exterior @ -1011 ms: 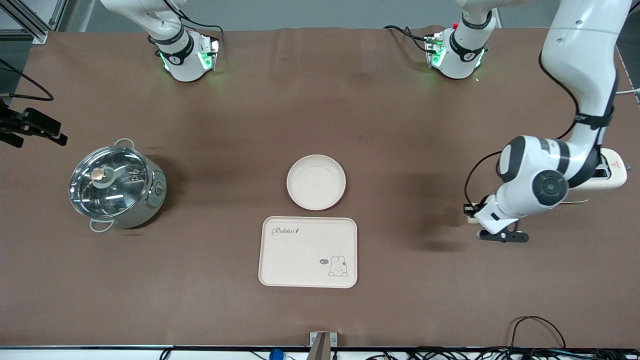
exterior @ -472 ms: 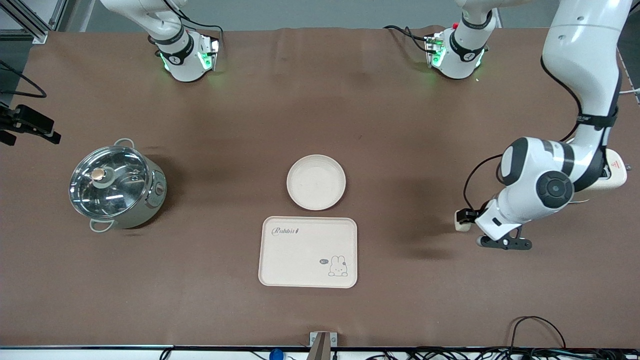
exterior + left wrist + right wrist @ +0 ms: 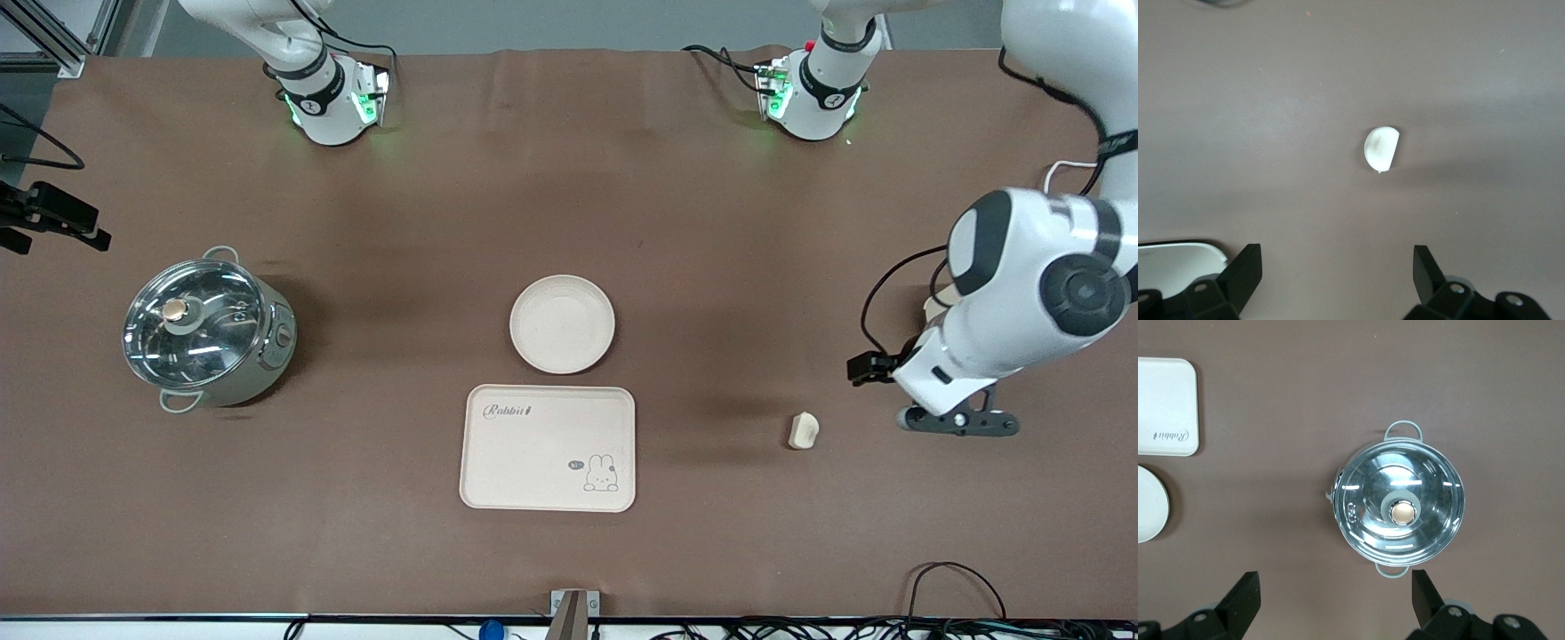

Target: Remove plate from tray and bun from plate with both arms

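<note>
1. Right hand: seen from its own wrist camera, fingers spread wide, nothing between them; up in the air over the pot at the right arm's end of the desk. The arm waited.

2. Pot: metal body, glass lid with a copper-toned knob, a loop handle on either side; stood on the desk toward the right arm's end, well apart from the plate.

3. Plate: round, cream-white, raised rim; lay flat near the middle of the desk, nothing on it, just beside the tray's edge and farther from the front camera than the tray.

4. Tray: rectangular, cream, rounded corners, lettering at one corner and a rabbit drawing at the corner diagonal to it; lay flat, nearer the front edge of the desk than the plate, nothing on it.

5. Bun: small, pale, rounded with one flat side; lay by itself on the bare desk between the tray and the left arm's end, touching nothing, clear of the hand above.

6. Left hand: fingers wide apart, holding nothing; raised over the desk close by the bun, toward the left arm's end.
</note>
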Action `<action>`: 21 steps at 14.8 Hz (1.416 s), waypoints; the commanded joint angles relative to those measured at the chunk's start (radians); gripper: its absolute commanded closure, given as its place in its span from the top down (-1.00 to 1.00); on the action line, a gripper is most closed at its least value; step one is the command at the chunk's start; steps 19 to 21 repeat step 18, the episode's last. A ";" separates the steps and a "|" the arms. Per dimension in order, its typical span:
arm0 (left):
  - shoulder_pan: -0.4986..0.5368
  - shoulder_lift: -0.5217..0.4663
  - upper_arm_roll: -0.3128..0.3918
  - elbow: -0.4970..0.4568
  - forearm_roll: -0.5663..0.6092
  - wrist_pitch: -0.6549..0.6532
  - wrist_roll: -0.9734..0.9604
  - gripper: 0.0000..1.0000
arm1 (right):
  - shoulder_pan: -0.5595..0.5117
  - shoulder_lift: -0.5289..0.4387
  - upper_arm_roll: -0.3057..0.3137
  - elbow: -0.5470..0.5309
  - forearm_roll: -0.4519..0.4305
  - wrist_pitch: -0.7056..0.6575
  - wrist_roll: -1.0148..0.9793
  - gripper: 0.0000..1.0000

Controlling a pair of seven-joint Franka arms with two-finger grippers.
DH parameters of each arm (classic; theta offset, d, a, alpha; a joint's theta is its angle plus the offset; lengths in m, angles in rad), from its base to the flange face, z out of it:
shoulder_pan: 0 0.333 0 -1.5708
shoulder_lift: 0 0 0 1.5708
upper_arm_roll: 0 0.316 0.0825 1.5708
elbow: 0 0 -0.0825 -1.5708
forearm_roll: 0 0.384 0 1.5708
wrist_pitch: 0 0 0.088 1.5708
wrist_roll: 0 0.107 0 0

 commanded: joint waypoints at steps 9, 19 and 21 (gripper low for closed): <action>-0.241 -0.478 0.262 -0.128 -0.117 -0.319 0.073 1.00 | 0.002 0.004 0.010 0.020 -0.009 -0.035 -0.004 1.00; -0.180 -0.397 0.266 -0.031 -0.135 -0.300 0.090 1.00 | 0.005 0.002 0.012 0.005 -0.020 -0.030 -0.002 1.00; -0.180 -0.397 0.266 -0.031 -0.135 -0.300 0.090 1.00 | 0.005 0.002 0.012 0.005 -0.020 -0.030 -0.002 1.00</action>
